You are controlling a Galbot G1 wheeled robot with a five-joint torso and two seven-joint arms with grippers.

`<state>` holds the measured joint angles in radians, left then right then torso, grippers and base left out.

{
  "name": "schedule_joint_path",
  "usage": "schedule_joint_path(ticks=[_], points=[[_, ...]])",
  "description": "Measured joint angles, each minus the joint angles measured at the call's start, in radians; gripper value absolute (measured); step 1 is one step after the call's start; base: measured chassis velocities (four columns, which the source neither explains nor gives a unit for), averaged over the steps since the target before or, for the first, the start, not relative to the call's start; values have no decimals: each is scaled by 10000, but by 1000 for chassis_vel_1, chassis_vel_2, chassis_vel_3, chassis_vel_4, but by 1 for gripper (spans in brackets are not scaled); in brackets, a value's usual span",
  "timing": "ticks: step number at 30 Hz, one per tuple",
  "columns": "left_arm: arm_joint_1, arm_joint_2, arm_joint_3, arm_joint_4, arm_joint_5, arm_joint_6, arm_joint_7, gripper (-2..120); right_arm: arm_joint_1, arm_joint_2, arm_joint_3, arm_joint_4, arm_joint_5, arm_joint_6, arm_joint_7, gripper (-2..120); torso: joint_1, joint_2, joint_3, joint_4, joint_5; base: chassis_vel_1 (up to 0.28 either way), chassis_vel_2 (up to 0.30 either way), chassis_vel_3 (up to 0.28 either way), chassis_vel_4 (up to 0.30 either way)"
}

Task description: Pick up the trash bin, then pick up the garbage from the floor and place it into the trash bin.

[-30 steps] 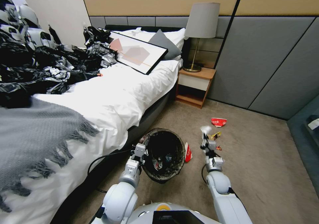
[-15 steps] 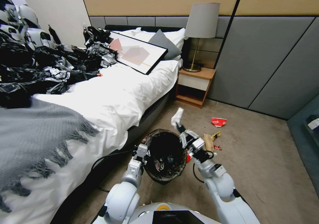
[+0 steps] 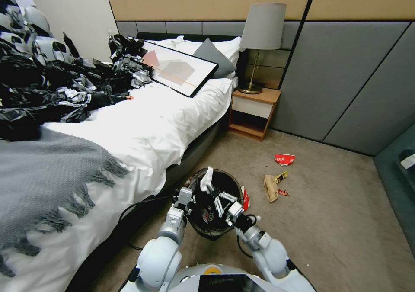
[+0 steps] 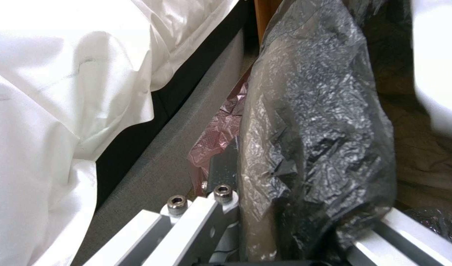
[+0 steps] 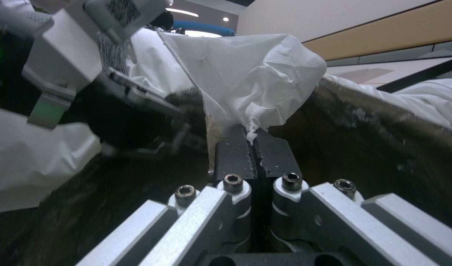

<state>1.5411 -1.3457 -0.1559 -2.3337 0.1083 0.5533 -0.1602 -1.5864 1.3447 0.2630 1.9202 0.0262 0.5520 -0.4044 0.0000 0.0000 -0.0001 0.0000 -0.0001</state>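
Napkin [image 3: 208, 178], clamped in the right gripper [image 3: 212, 189], has swung from beside the trash bin [image 3: 216, 231] to over its mouth. Left gripper [image 3: 189, 195] grips the bin's rim beside the bed [image 3: 142, 127]; carpet [image 3: 337, 223] rightward lies open.

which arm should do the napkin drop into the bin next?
Right, probably. Its tool is pinched on the white napkin and sits over the mouth of the trash bin, so it likely only needs to open. The left tool is clamped on the bin's bag-lined rim, holding it.
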Motion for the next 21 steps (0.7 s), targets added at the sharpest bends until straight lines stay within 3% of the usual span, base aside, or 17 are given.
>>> schedule_joint_path(ticks=[10,21], points=[[-35,5,-22,-7,-29,-14,3,1,102,164,247,-467,-80,128,34,4,0,0,1,0,0,0,0,0,0],[12,-19,-65,-35,-46,-31,-3,1,282,147,620,-373,-9,99,51,45,0,0,0,1,1,0,0,0,0]])
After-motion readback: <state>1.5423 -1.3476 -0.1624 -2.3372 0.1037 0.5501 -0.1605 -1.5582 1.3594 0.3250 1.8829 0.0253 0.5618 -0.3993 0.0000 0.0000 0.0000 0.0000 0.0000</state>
